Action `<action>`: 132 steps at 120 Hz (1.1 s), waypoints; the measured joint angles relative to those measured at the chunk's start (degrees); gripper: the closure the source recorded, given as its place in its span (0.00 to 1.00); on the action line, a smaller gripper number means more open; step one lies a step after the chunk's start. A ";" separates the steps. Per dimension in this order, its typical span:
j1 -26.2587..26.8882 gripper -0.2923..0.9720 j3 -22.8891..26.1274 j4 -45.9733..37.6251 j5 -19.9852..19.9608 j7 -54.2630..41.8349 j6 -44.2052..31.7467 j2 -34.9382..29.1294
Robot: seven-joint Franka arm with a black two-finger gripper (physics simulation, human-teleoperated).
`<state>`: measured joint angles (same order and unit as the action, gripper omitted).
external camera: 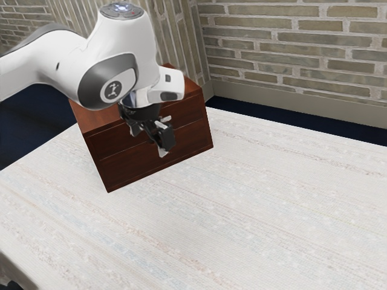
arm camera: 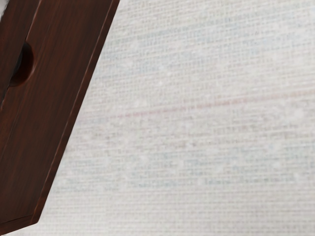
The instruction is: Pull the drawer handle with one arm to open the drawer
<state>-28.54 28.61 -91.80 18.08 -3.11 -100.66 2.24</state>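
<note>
Pale woven tabletop up front, brick walls behind. Our black two-finger gripper sits at the dark wooden drawer box; open or closed, we can't tell.

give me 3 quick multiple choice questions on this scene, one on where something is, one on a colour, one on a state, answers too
1. Where is the gripper?
A. close in front of the cabinet
B. above the cabinet's top
C. resting on the floor

2. What colour is the cabinet?
A. white
B. dark reddish brown
C. green

3. How do the drawer fronts stand?
A. the top one pulled far out
B. both flush, neither pulled out
C. one taken out and lying apart

Answers:
1 A: in the exterior view the gripper hangs right before the cabinet's front face.
2 B: both views show dark reddish-brown wood.
3 B: in the exterior view the two fronts make one flat face, with only a seam between them.
</note>
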 joint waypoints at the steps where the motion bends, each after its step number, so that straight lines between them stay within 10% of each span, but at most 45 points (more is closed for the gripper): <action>1: -0.08 0.23 -0.03 0.00 0.17 -0.06 -0.10 0.08; 132: 1.33 0.23 -2.81 1.76 6.54 -8.81 -9.42 6.50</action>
<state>-27.21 25.80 -90.04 24.61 -11.92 -110.07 8.73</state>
